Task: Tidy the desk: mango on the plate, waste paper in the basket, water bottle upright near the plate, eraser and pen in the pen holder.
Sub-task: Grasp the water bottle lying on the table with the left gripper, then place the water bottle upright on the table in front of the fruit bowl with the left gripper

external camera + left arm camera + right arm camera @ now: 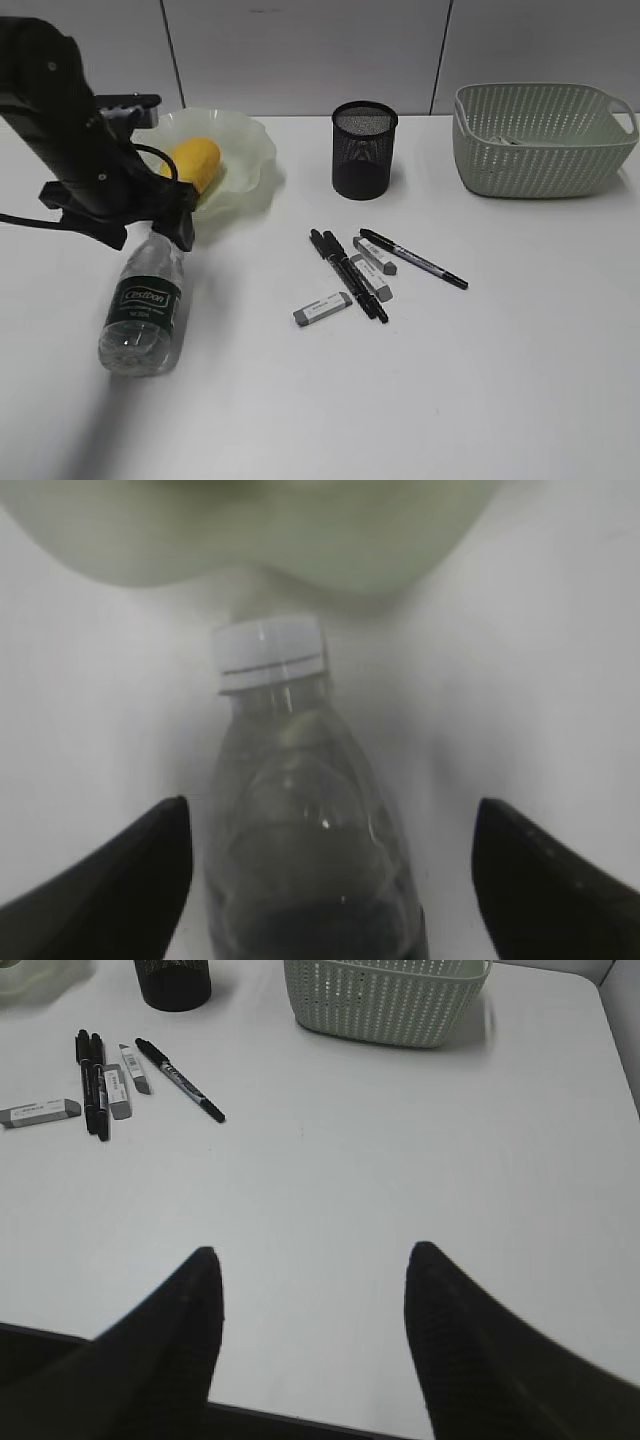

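Observation:
The water bottle (140,310) lies on its side on the white desk (500,380), with its cap towards the plate (245,150). The mango (195,162) lies on the plate. My left gripper (168,228) is open just above the bottle's neck. In the left wrist view its fingers (330,815) straddle the bottle (290,740) without touching it. Three pens (345,270) and three erasers (322,309) lie in front of the pen holder (364,150). The basket (540,140) stands at the back right; something white shows faintly inside. My right gripper (312,1252) is open and empty.
The right gripper hovers over the desk's front edge (300,1415), out of the exterior view. The right wrist view shows the basket (385,995), the pen holder (172,980), the pens (92,1080) and an eraser (40,1112). The ruffled plate rim (250,540) lies just beyond the bottle cap.

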Available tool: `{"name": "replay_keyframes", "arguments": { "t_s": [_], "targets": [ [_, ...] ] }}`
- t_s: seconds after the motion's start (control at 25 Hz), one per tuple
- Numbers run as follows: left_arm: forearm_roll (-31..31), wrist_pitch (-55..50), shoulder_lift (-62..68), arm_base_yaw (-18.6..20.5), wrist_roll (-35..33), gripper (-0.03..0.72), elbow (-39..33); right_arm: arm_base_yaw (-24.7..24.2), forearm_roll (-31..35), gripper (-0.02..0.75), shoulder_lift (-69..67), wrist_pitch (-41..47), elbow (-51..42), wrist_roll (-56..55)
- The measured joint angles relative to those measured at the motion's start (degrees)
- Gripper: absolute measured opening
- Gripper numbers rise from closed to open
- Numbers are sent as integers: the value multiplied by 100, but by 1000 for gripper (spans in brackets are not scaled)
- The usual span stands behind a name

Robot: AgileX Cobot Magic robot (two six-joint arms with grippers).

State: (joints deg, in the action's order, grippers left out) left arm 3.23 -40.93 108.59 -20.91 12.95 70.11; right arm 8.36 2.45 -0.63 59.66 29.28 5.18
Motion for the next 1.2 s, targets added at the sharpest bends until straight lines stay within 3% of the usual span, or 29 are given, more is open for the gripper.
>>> {"name": "replay_keyframes", "arguments": {
  "t_s": [0.12,0.24,0.36,0.44,0.56,0.68,0.76,0.92,1.2],
  "targets": [
    [-33,-86,464,0,211,590,197,0,0,447,0,-5,0,0],
    [-45,-99,641,0,261,396,241,0,0,442,0,-5,0,0],
    [-117,89,484,-24,261,383,107,0,0,441,0,-5,0,0],
    [-323,581,-28,-96,261,383,-356,0,0,441,0,-5,0,0],
    [-516,2308,-1399,-222,254,377,-1690,0,0,438,0,-10,0,0],
    [-939,5265,-2488,-125,204,360,-3296,0,0,437,0,-10,0,0],
    [-1009,7096,-2569,96,-55,360,-3935,0,0,437,0,-10,0,0],
    [-964,8175,-1914,405,-309,360,-4333,0,0,437,0,-10,0,0],
    [-1446,10096,-498,424,-379,359,-4362,0,0,437,0,-10,0,0]
  ]
}}
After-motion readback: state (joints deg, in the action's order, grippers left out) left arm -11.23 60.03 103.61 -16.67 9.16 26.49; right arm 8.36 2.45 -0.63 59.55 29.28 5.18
